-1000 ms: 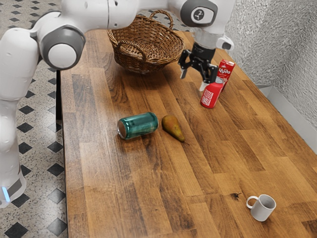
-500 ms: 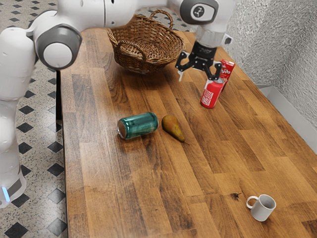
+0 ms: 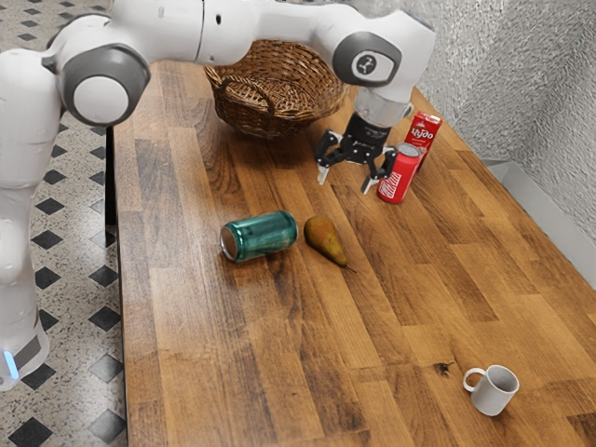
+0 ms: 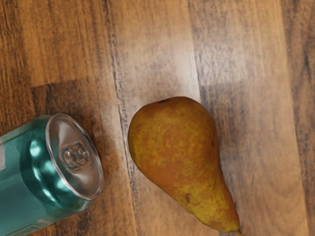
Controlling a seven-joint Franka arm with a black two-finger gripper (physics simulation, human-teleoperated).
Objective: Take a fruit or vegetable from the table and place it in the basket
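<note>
Jaws are open right now, the two fingertips standing well apart on the gripper (image 3: pixel 345 182) and aimed down at the wooden table (image 3: pixel 233 354). So the pear (image 3: pixel 324 239) is lying on the table, down below the jaws, with a clear gap between it and the fingertips. Wrist view has it nice and big, fat end and stem end both easy to make out. Right beside the pear, also lower than the jaws and more to the exterior view's left, there's a teal can (image 3: pixel 261 235) lying on its side, and the tab end faces the pear with a small gap of wood in between. Basket-wise, the wicker basket (image 3: pixel 250 115) sits past the jaws, toward the exterior view's left and partly behind the arm. On the jaws' other side, toward the exterior view's right, a red can (image 3: pixel 400 174) stands upright with a red carton (image 3: pixel 424 132) just behind it, and a white mug (image 3: pixel 494 389) is way off from the jaws, near the exterior view's lower right corner
</note>
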